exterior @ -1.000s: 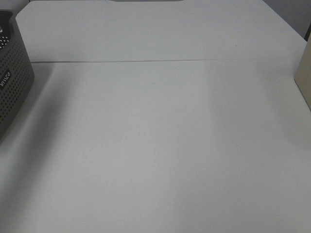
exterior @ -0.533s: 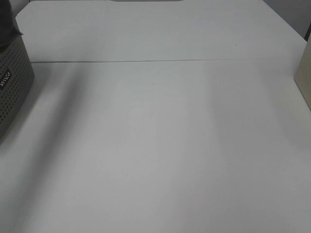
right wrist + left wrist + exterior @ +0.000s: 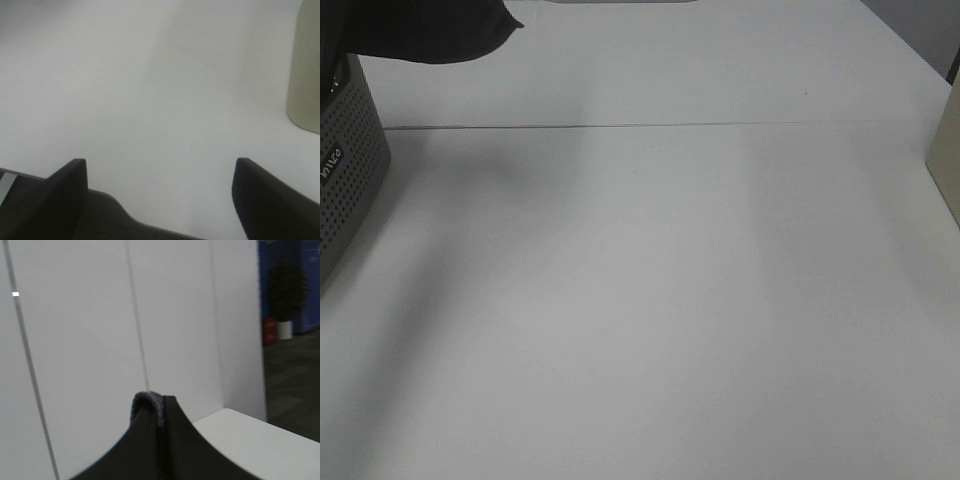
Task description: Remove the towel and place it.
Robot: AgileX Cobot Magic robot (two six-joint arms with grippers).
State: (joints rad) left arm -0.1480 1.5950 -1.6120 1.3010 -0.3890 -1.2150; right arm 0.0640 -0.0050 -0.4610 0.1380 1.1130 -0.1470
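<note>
L black two-finger gripper [image 3: 160, 412] is pinching closed on a fold of dark navy terry towel [image 3: 146, 400], wrist pointing roughly level. R black gripper [image 3: 160, 162] is hovering w/ jaws spread wide, holding nothing, slanting forward.

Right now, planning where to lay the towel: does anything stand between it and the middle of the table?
Nothing visible does. The towel hangs over the basket at far left; the table to its right shows only a beige object at the right edge.
</note>
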